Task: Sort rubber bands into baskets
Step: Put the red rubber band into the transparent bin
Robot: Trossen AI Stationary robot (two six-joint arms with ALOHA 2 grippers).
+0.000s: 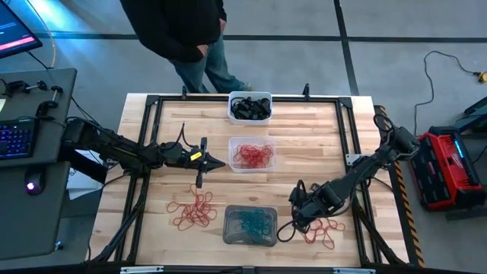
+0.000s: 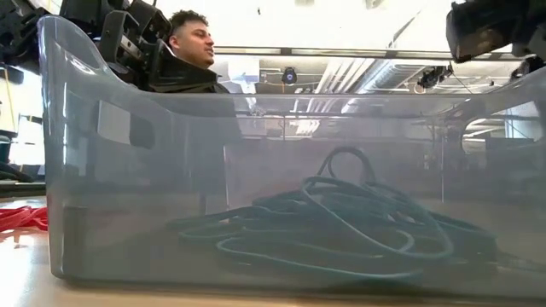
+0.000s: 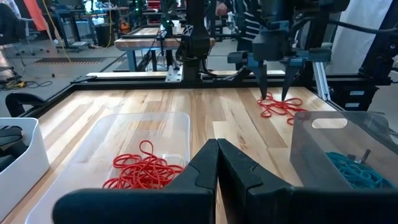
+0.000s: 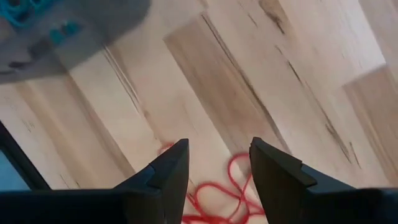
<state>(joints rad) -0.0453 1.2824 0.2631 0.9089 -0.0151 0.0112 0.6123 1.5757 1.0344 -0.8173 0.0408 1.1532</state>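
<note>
Three baskets stand in a row down the table's middle. The white one (image 1: 249,106) holds black rubber bands, the clear one (image 1: 252,154) red ones, and the grey one (image 1: 249,226) teal ones (image 2: 341,222). Loose red bands lie in a pile near-left (image 1: 192,211) and a pile near-right (image 1: 323,228). My right gripper (image 4: 217,163) points down, open, its fingertips just above the right pile (image 3: 280,109). I see no touch. My left gripper (image 3: 217,152) is shut, level, left of the clear basket.
A person (image 1: 186,38) stands beyond the table's far edge. A black frame (image 1: 144,137) runs around the tabletop. Bare wood lies between the grey basket and the right red pile (image 4: 261,74).
</note>
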